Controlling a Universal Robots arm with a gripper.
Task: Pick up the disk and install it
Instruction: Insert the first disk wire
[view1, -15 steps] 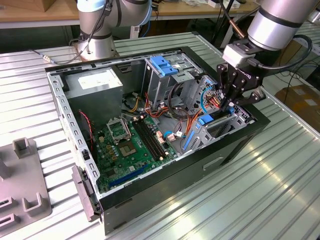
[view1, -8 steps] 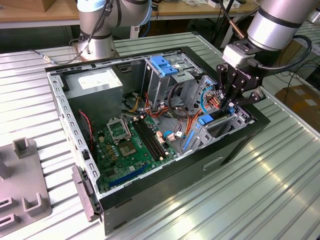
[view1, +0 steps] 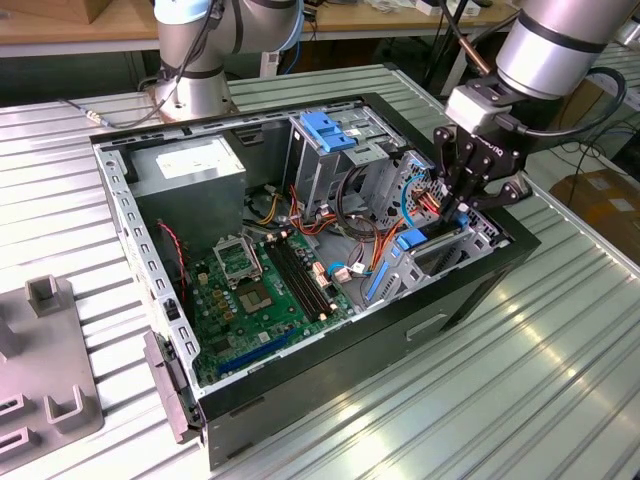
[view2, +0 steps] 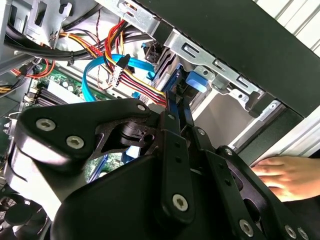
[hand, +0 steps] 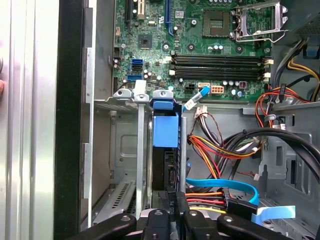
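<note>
The disk (hand: 165, 127) stands on edge in the drive bay at the front corner of the open computer case (view1: 300, 390), on the exterior view's right. Its bright blue carrier (view1: 413, 238) shows at the end, with the dark metal body behind it. My gripper (view1: 455, 205) reaches down into that bay from above. In both wrist views its black fingers (view2: 175, 130) lie close together along the disk's edge, shut on it. The blue tab (view2: 196, 80) pokes out just past the fingertips, beside the bay's metal rails (hand: 142, 150).
A green motherboard (view1: 260, 285) fills the case floor, with a power supply (view1: 190, 165) and a tall grey cage with a blue bracket (view1: 325, 130) behind. Coloured cables (hand: 225, 185) hang beside the bay. A person's hand (view2: 280, 175) rests by the case's outer wall. Grey fixtures (view1: 50, 300) sit on the exterior view's left.
</note>
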